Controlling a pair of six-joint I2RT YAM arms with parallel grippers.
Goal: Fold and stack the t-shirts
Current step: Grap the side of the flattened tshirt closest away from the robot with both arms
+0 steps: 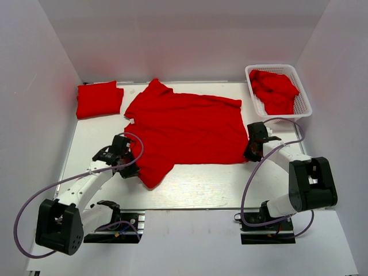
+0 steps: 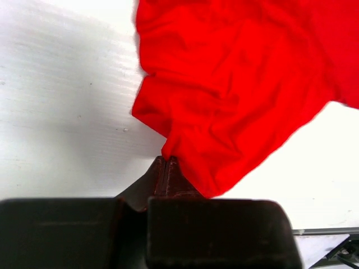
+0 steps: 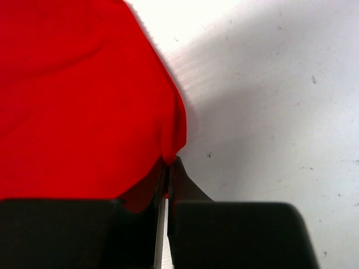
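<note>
While the spread t-shirt (image 1: 190,129) lies flat in the middle of the counter (image 1: 201,187), I've got my left end effector (image 2: 166,163) pinching its near-left edge and my right end effector (image 3: 169,163) clamped on its near-right corner. The folded t-shirt (image 1: 99,99) sits far left, and a crumpled t-shirt (image 1: 275,91) fills the basket (image 1: 303,102) far right.

no legible text, labels or numbers
</note>
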